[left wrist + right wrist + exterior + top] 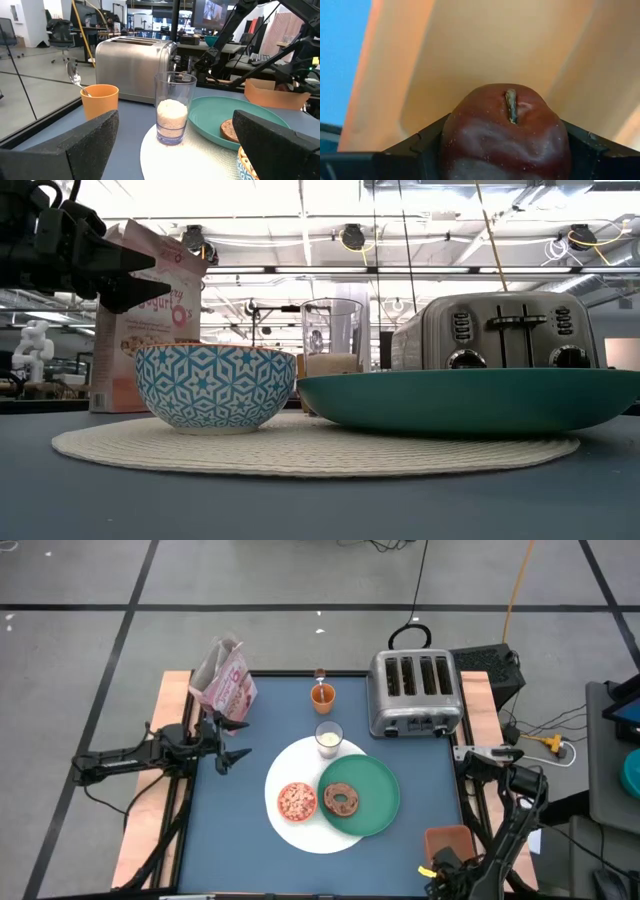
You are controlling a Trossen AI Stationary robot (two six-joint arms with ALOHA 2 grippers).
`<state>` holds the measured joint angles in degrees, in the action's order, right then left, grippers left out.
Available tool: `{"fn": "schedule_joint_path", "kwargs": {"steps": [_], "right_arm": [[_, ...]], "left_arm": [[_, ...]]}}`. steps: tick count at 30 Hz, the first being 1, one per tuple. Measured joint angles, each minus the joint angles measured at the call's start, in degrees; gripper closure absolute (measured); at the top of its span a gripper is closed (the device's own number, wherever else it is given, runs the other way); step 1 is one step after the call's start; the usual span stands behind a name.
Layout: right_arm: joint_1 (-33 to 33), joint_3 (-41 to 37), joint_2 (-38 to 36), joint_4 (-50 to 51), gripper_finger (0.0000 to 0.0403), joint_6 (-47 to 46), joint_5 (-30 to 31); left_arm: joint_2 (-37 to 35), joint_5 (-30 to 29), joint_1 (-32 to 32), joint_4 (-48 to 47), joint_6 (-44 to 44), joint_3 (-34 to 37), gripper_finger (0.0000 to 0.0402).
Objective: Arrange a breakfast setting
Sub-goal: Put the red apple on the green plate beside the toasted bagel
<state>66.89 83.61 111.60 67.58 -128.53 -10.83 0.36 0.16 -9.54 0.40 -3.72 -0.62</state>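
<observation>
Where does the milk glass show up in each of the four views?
High view: milk glass at the white plate's far rim, near the toaster.
Low view: centre, behind the bowl, left of the toaster.
Left wrist view: centre, before the toaster.
Right wrist view: not in it.
Shared landmark: the toaster.

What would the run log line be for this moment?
left gripper: open, beside cereal box | right gripper: shut on dark red fruit | bagel: on green plate

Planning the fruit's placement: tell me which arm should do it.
Right. The right gripper is shut on the dark red fruit over an orange tray. The left gripper hangs open and empty beside the cereal box.
</observation>
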Motion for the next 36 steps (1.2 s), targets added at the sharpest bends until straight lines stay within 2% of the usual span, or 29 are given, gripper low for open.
{"fn": "schedule_joint_path", "kwargs": {"steps": [10, 17, 24, 29, 36], "right_arm": [[-0.1, 0.1, -3.3, 3.1, 0.0139, -0.2, 1.3], [-0.1, 0.1, -5.7, 4.9, 0.0139, -1.3, 6.2], [-0.6, 0.2, -9.5, 10.1, 0.0136, -1.2, 8.2], [-0.8, 0.2, -13.2, 12.6, 0.0139, -1.3, 13.3], [-2.3, 0.2, -17.7, 14.4, 0.0136, -0.7, 24.3]], "left_arm": [[0.0, 0.0, 0.0, 0.0, 0.0, 0.0, 0.0009], [0.0, 0.0, 0.0, 0.0, 0.0, 0.0, 0.0009], [0.0, 0.0, 0.0, 0.0, 0.0, 0.0, 0.0009], [0.0, 0.0, 0.0, 0.0, 0.0, 0.0, 0.0009], [0.0, 0.0, 0.0, 0.0, 0.0, 0.0, 0.0009]]}}
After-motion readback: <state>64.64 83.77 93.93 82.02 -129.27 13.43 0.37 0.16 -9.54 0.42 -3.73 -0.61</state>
